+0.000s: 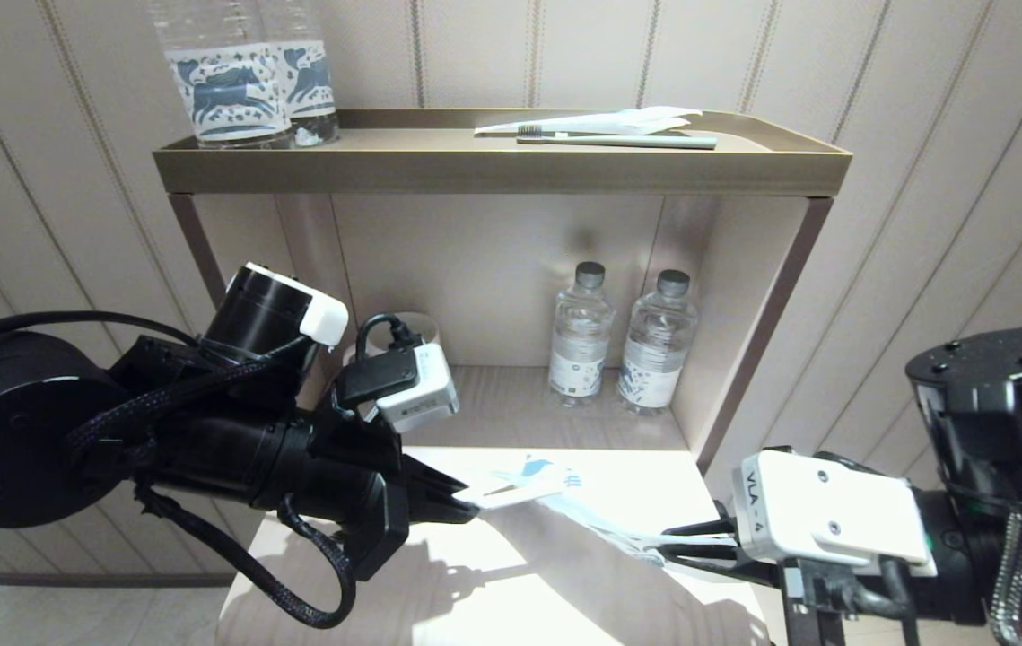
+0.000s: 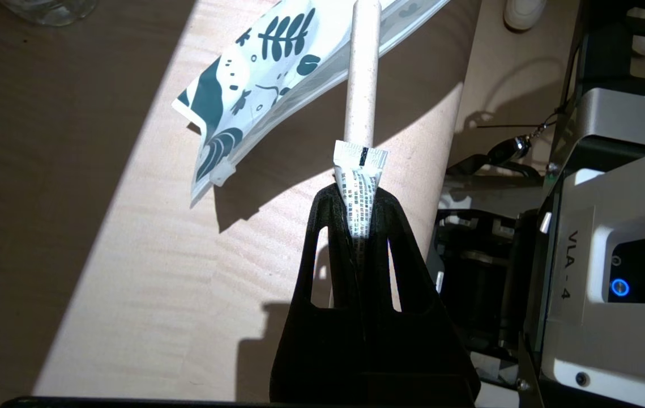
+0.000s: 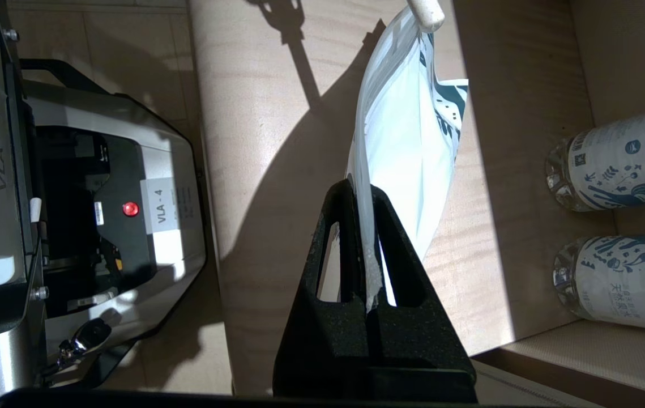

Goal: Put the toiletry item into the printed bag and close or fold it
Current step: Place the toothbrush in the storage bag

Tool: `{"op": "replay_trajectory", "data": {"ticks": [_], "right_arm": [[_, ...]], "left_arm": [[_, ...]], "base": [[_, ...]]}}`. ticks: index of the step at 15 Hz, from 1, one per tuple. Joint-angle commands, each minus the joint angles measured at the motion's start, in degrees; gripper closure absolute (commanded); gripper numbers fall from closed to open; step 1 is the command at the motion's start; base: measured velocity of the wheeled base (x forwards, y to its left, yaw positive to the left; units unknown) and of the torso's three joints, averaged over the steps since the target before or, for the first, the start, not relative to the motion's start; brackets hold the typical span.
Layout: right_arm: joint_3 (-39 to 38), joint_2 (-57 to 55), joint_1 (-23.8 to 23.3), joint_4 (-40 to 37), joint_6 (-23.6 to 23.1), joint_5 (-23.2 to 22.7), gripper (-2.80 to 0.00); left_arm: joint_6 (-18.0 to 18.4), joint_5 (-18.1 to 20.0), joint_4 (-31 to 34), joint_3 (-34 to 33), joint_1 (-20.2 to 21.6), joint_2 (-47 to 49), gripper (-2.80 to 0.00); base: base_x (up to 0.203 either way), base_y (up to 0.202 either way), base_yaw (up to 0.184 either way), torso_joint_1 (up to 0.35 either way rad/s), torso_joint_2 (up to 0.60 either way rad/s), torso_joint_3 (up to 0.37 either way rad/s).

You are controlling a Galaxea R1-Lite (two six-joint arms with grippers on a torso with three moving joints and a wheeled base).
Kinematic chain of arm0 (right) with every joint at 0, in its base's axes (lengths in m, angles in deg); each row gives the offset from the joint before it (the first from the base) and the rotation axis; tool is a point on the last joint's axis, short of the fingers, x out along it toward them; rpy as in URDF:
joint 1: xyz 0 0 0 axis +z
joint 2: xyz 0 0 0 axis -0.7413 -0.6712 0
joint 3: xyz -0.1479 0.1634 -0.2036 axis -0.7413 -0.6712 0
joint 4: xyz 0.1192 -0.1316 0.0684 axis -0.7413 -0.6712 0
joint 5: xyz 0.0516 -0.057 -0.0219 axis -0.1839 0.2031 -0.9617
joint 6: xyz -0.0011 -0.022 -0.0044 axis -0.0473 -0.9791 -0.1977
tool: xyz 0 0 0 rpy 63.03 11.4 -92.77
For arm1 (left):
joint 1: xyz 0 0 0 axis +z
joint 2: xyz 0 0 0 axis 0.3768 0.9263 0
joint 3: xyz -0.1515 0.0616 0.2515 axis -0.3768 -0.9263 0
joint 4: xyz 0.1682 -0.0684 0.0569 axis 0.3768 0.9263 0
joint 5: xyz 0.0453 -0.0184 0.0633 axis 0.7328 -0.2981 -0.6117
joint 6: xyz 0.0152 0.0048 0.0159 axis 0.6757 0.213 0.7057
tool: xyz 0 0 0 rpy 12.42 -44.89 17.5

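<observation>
Sunlight is falling across the pale wooden tabletop (image 1: 511,583), and everything here is placed relative to the printed bag (image 1: 555,502), which is hanging just above that surface in front of the shelf unit (image 1: 502,170).

At the bag's end nearer the robot's left, the left end effector (image 1: 466,502) is clenching the crimped, printed end of a small white tube (image 2: 361,85); the tube's rounded body is reaching out from the black fingers (image 2: 328,226) and lying against the bag's open mouth, over the blue leaf print. Whether its far tip is already inside the bag cannot be told.

At the bag's opposite end, the right end effector (image 1: 690,543) is pinching one thin edge of the bag between its closed fingers (image 3: 345,226), so the pouch is stretching between the two arms, slightly bellied, with its plain white side facing the right wrist camera.

Beyond the bag, in the shelf unit's lower compartment, two water bottles (image 1: 623,336) with grey caps are standing side by side. Above the bag, on the shelf's top tray, a greyish-green toothbrush (image 1: 618,139) is lying beside a white wrapper (image 1: 609,121), and two clear bottles with blue horse labels (image 1: 246,76) are standing at the tray's far left.
</observation>
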Motion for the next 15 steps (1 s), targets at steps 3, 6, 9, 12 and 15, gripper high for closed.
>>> {"op": "replay_trajectory", "data": {"ticks": [3, 6, 9, 12, 15], "right_arm": [[-0.20, -0.23, 0.02, 0.06, -0.24, -0.11, 0.00], [-0.29, -0.31, 0.02, 0.06, -0.30, -0.11, 0.00], [-0.29, -0.14, 0.02, 0.06, -0.24, -0.11, 0.00], [-0.29, -0.31, 0.02, 0.06, -0.24, -0.11, 0.00], [-0.20, -0.31, 0.02, 0.06, -0.23, -0.11, 0.00]], "left_arm": [[0.17, 0.09, -0.06, -0.62, -0.01, 0.32, 0.00], [0.17, 0.18, -0.09, -0.74, 0.00, -0.59, 0.00], [0.22, 0.04, -0.14, -1.93, 0.17, -3.44, 0.00], [0.26, 0.01, -0.06, -3.87, 0.49, -5.61, 0.00], [0.26, 0.01, -0.07, -5.45, 0.45, -5.36, 0.00]], "base": [[0.000, 0.000, 0.000, 0.000, 0.00, 0.000], [0.000, 0.000, 0.000, 0.000, 0.00, 0.000], [0.000, 0.000, 0.000, 0.000, 0.00, 0.000], [0.000, 0.000, 0.000, 0.000, 0.00, 0.000], [0.000, 0.000, 0.000, 0.000, 0.00, 0.000]]}}
